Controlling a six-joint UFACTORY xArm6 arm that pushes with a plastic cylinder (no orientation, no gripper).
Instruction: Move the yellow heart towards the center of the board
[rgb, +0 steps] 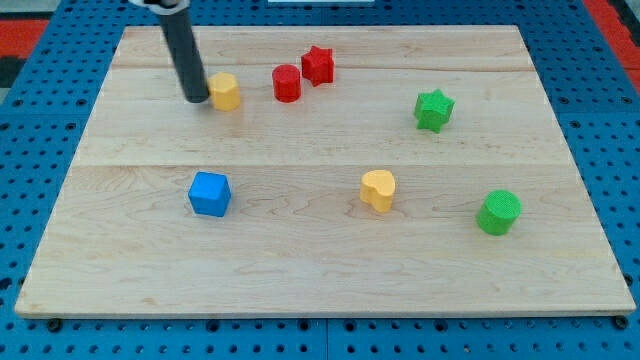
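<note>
My tip (197, 99), a bare rod with nothing to grasp, touches the left side of one yellow block (225, 91). The yellow heart (379, 189) looks light, rigid and easy to slide. Push its flat right flank.

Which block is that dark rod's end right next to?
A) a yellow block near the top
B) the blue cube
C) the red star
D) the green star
A: my tip sits at the left side of the upper yellow block, far from the blue cube, green star and red star.
</note>
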